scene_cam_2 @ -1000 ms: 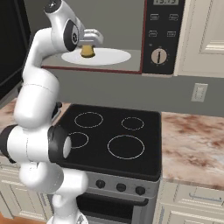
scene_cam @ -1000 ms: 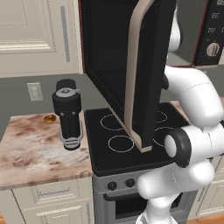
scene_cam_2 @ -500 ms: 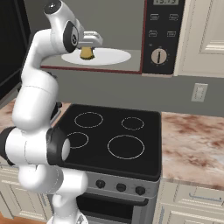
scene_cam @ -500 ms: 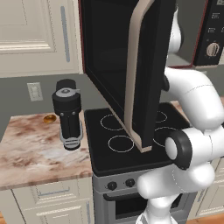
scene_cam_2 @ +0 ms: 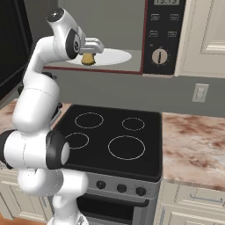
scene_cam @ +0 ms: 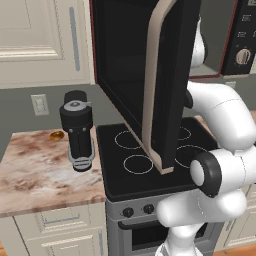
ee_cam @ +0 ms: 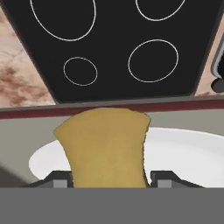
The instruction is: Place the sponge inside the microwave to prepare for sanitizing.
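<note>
The microwave (scene_cam_2: pixel 165 35) hangs above the stove, and its dark glass door (scene_cam: pixel 145 75) with a beige handle is swung wide open. A white turntable plate (scene_cam_2: pixel 115 56) lies inside it. My gripper (scene_cam_2: pixel 89 55) reaches into the cavity from the left and is shut on the sponge (scene_cam_2: pixel 88 59), a dull-yellow block. In the hand view the sponge (ee_cam: pixel 105 148) stands between my fingertips (ee_cam: pixel 61 179), just above the plate (ee_cam: pixel 183 153). I cannot tell whether the sponge touches the plate.
Below the microwave is the black stovetop (scene_cam_2: pixel 114 136) with several burner rings. On the marble counter (scene_cam: pixel 40 175) to its left stand a black appliance (scene_cam: pixel 77 130) and an amber disc (scene_cam: pixel 56 135). The open door juts out over the stove.
The hand and the sponge have sunk slightly toward the plate. The grip is the same.
</note>
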Controlling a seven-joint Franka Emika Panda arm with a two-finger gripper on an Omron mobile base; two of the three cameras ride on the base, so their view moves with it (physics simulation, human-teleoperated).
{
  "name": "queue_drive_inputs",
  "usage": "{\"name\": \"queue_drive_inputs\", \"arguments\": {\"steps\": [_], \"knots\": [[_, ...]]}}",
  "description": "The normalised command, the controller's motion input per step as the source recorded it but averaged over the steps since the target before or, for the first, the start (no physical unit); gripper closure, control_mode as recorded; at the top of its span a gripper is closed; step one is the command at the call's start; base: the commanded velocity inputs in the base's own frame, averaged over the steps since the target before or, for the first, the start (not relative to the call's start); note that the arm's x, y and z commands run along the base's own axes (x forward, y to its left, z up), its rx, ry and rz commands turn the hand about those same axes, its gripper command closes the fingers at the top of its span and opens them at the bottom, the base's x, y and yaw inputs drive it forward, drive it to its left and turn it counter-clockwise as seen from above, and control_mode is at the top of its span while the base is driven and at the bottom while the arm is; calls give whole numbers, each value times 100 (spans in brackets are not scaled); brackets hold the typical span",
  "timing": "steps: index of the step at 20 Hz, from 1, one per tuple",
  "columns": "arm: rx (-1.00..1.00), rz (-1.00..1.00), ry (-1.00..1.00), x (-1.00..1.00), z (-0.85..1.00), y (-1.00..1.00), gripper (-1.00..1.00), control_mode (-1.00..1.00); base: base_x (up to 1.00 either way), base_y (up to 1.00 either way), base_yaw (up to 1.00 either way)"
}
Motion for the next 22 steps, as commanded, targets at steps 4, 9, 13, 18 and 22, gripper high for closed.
{"name": "queue_drive_inputs", "arguments": {"steps": [4, 9, 13, 18, 22], "knots": [[0, 0, 0, 16, -7, 0, 100, -100, 0, 0, 0], [0, 0, 0, 25, 0, 0, 100, -100, 0, 0, 0], [0, 0, 3, 34, 0, 0, 100, -100, 0, 0, 0], [0, 0, 11, 41, 0, 0, 100, -100, 0, 0, 0], [0, 0, 11, 44, 0, 0, 100, -100, 0, 0, 0]]}}
